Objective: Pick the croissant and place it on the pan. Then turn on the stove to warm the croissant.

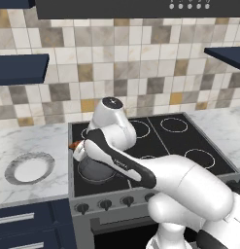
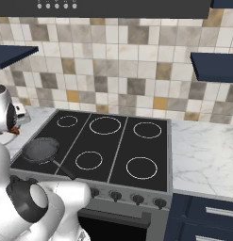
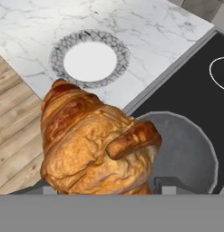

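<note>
The tool (image 3: 104, 192) is closed on the croissant (image 3: 93, 147), held above the pan's (image 3: 186, 154) rim at the stove's (image 2: 118, 141) front left corner, beside the bench's plate (image 3: 90, 59).

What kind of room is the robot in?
A kitchen, it seems: there is a black stove with ring burners and knobs, a frying pan on it, tiled walls, and a plate on a marble counter.

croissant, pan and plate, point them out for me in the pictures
croissant (image 3: 90, 145), hand view, middle of its golden crust
pan (image 2: 40, 149), right base view, centre of its dark cooking surface
plate (image 1: 28, 169), left base view, its white middle
</note>
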